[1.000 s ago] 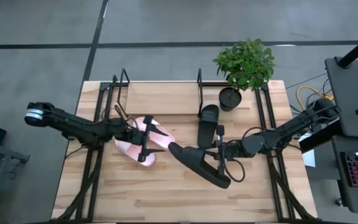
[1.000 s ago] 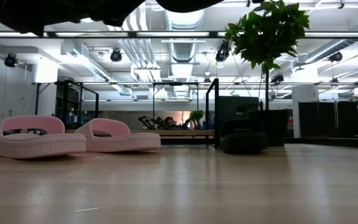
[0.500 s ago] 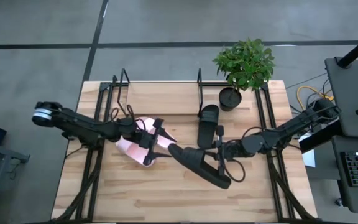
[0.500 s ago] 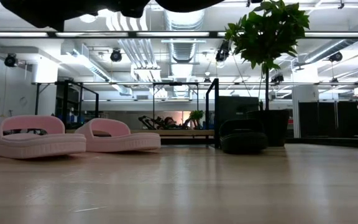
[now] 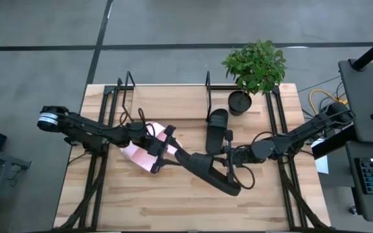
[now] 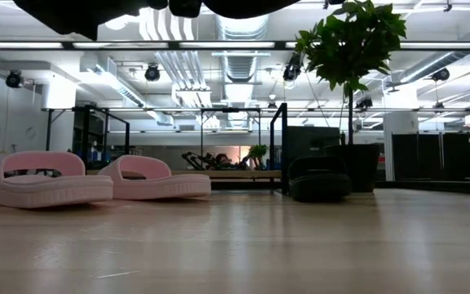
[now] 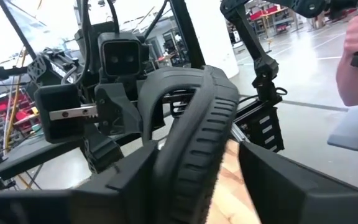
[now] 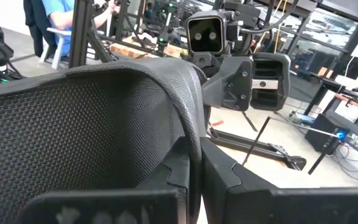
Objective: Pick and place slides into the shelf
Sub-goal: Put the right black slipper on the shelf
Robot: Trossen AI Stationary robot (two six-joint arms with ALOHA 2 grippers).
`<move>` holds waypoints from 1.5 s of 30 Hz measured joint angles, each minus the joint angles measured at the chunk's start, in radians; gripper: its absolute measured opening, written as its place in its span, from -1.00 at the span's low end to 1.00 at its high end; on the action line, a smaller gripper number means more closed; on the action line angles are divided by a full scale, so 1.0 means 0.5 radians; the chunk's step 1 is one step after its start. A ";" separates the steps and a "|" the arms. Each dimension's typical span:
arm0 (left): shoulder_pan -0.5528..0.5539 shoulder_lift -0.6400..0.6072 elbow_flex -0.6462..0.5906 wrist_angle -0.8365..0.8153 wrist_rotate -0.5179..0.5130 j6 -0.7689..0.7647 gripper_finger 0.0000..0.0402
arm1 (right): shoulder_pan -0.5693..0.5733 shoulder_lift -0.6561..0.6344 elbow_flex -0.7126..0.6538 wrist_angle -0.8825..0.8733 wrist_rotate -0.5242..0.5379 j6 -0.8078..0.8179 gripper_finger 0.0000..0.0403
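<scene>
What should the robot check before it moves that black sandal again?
1. Right end effector gripping the raised black sandal: ok, clamped, sandal off the table.
2. Left end effector lined up: ok, open, fingers either side of the sandal's free end.
3. Left grip closed: not ok.
4. Room on the shelf: ok, bare board; the second black sandal lies by its right end.
5. Pink sandals clear of the arms: ok, the left arm crosses above them.
</scene>
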 joint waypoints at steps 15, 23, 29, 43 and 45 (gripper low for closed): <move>0.008 0.005 -0.001 -0.014 0.030 0.025 -0.87 | -0.004 -0.002 0.000 0.008 0.008 -0.056 -0.85; 0.014 -0.204 -0.005 -0.284 -0.077 0.000 -0.87 | -0.007 -0.105 0.002 -0.051 0.223 -0.181 -0.53; 0.007 -0.468 -0.019 -0.583 -0.174 -0.001 -0.87 | -0.007 -0.229 0.004 -0.098 0.589 -0.187 -0.35; -0.102 -0.971 -0.029 -1.109 -0.626 -0.057 -0.87 | 0.005 -0.409 0.003 -0.270 0.653 -0.146 -0.30; -0.124 -1.015 -0.029 -1.163 -0.734 -0.055 -0.87 | 0.006 -0.409 0.003 -0.304 0.653 -0.101 -0.31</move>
